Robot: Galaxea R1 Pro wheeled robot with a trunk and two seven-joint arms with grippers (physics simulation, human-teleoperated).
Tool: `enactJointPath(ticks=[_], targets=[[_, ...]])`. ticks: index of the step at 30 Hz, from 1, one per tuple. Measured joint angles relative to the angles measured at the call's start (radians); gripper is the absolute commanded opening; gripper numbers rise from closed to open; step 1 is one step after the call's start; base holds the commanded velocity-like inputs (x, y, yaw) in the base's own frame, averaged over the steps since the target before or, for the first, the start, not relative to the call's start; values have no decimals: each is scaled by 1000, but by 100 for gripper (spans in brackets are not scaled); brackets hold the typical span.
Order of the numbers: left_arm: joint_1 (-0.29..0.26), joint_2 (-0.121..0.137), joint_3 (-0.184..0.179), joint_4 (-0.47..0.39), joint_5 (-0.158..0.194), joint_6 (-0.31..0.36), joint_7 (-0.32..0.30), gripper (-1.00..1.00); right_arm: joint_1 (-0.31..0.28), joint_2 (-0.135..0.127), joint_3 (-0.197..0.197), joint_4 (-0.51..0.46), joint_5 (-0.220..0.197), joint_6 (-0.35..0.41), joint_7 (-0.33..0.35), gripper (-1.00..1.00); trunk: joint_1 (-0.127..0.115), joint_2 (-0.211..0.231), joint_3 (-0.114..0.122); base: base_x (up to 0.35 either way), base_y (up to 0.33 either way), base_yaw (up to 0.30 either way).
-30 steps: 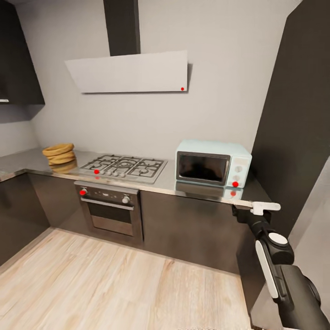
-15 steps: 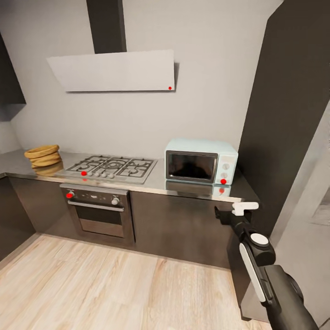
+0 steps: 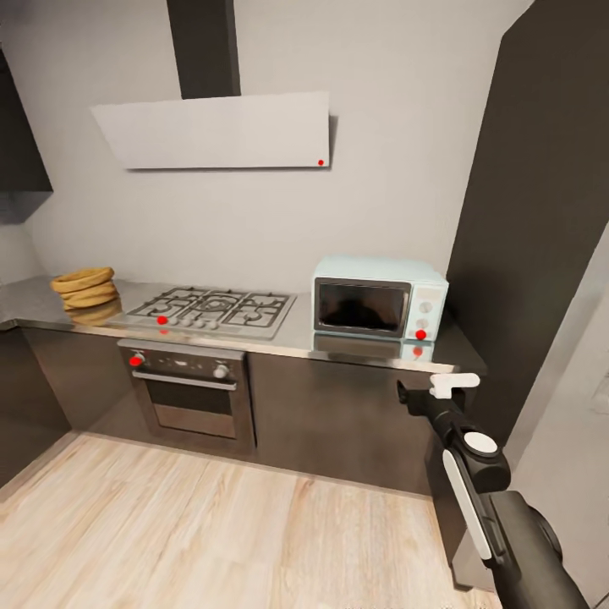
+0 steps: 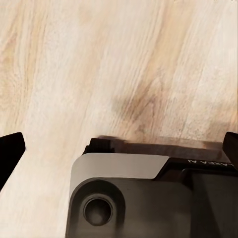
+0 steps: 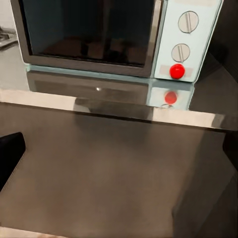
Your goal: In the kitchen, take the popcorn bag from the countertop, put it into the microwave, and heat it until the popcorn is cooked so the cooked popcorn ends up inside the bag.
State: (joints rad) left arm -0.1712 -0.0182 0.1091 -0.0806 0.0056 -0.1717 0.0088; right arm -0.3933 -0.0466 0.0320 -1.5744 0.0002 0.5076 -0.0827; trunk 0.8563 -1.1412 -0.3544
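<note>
countertop (image 3: 296, 337) | microwave (image 3: 378, 299) shut, view shifted slightly | left, right jaws spread, empty

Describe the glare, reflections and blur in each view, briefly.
Head view: the glossy countertop mirrors the microwave and its red dot; straight wall lines lean, wide-angle. Right wrist view: the microwave's dark door glass shows faint reflections, the countertop repeats its red knob; soft overall. Left wrist view: wooden floor unevenly lit, slightly blurred.

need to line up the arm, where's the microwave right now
In the head view the microwave sits at the right end of the countertop, right of the gas hob, door shut.
</note>
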Motion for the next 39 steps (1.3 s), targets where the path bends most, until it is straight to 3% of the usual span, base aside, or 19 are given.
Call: enactJointPath(ticks=[8, 14, 15, 16, 18, 21, 29, 39], targets=[[0, 0, -1, 0, 0, 0, 0, 100, -1, 0, -1, 3, 0, 0, -1, 100, 0, 0, 0, 0, 339, -217], [0, -2, -1, 0, 0, 0, 0, 100, -3, 0, -9, 3, 0, -1, -2, 100, 0, 0, 0, 0, 20, -5], [0, -3, -1, 0, 0, 0, 0, 100, -4, 0, -15, 4, 0, -1, -3, 100, 0, 0, 0, 0, 0, 0], [0, -3, -1, 0, 0, 0, 0, 100, -10, 2, -57, 5, -3, -1, -5, 100, 0, 0, 0, 0, 0, 0], [0, -3, -1, 0, 0, 0, 0, 100, -12, 3, -86, 5, -12, -2, -4, 100, 0, 0, 0, 0, 0, 0], [0, -2, -1, 0, 0, 0, 0, 100, -11, 3, -102, 4, -17, -19, -3, 100, 0, 0, 0, 105, 0, 0], [0, -2, -1, 0, 0, 0, 0, 100, -7, 4, -102, 3, -13, -28, -5, 100, -1, 0, 0, 298, 97, -80], [0, -3, -1, 0, 0, 0, 0, 100, -6, 4, -92, 7, -9, -27, -2, 100, 0, 0, 0, 32, 17, -292]])
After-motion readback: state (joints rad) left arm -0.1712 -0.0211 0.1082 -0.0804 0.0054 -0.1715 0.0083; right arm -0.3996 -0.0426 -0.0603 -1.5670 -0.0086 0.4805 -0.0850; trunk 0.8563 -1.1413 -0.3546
